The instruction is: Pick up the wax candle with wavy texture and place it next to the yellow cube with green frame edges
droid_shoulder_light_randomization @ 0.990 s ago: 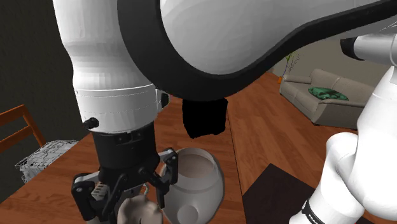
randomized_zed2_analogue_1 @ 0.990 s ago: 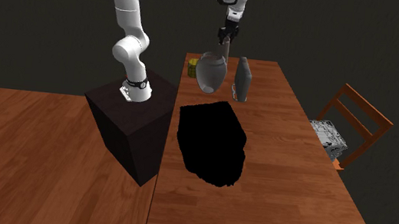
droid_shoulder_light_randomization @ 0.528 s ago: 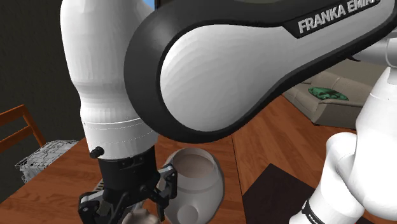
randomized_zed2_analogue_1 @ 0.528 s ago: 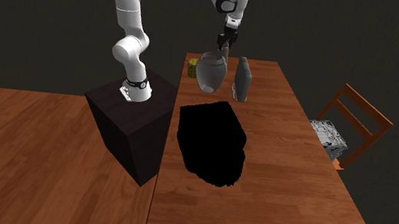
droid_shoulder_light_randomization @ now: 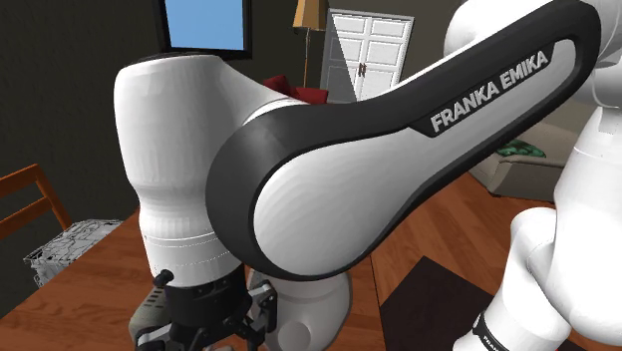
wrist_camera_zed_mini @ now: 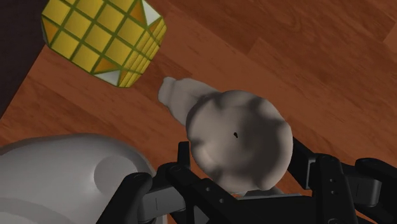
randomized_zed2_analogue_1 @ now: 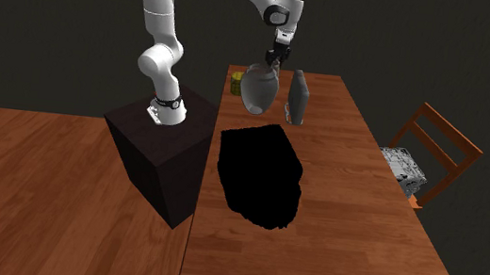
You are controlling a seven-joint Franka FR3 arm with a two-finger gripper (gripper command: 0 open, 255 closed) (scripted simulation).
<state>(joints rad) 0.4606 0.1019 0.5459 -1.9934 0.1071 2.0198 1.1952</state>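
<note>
In the wrist view my gripper [wrist_camera_zed_mini: 245,175] is shut on a pale beige candle [wrist_camera_zed_mini: 238,137] with a wavy, lobed body, one black finger on each side. It hangs over the wooden table [wrist_camera_zed_mini: 305,57]. The yellow cube with green frame edges [wrist_camera_zed_mini: 102,38] lies a short way beyond the candle's far tip, with bare wood between them. From the second exterior view the gripper [randomized_zed2_analogue_1: 276,61] hangs at the table's far end, just above a round grey-white vase [randomized_zed2_analogue_1: 258,88], and the cube [randomized_zed2_analogue_1: 237,84] sits to that vase's left. The gripper's black body [droid_shoulder_light_randomization: 202,321] is low in the shoulder view.
A round white vessel [wrist_camera_zed_mini: 63,175] sits close beside the gripper. A flat grey object [randomized_zed2_analogue_1: 298,98] stands to the vase's right. A black shape [randomized_zed2_analogue_1: 262,176] lies mid-table. A wooden chair [randomized_zed2_analogue_1: 432,144] stands at the table's right side, and the dark stand [randomized_zed2_analogue_1: 161,151] at its left.
The gripper has come down toward the table with the candle still clasped. The forearm has swung across the shoulder view, hiding the top of the vase and the black shape.
</note>
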